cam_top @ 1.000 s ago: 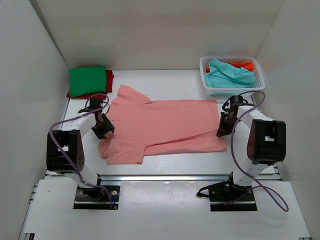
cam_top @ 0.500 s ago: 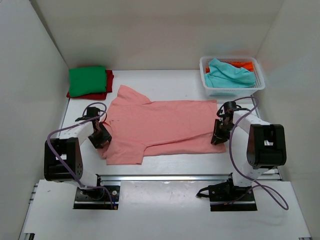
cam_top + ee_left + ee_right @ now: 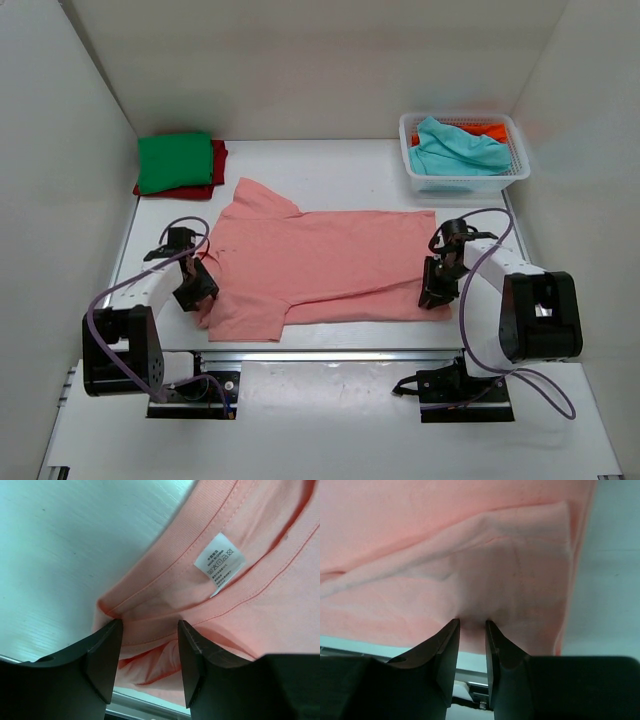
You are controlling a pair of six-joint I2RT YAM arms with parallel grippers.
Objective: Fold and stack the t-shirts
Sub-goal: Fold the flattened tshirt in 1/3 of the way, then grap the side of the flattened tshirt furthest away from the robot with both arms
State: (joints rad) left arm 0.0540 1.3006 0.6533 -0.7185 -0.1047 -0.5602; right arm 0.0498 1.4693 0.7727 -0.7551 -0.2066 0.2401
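I see a green shirt [image 3: 175,162] at far left, folded into a soft square. It lies on a folded red shirt [image 3: 217,160].

The left gripper [image 3: 193,287] sits at the collar of the pink shirt [image 3: 320,262]. Its black fingers [image 3: 102,655] stand spread, with a raised fold of the ribbed collar between them. A white woven tag [image 3: 220,563] is sewn inside the collar. It carries a row of care symbols and small print that I cannot read.

The pink shirt lies flat across the middle of the white table [image 3: 330,165], collar to the left, hem to the right, in smooth matte knit.

The right gripper [image 3: 436,287] is slightly open, around a wrinkled fold of the hem.

At far right, a white plastic lattice basket [image 3: 465,183] holds a crumpled teal shirt [image 3: 455,148] over an orange shirt [image 3: 488,129].
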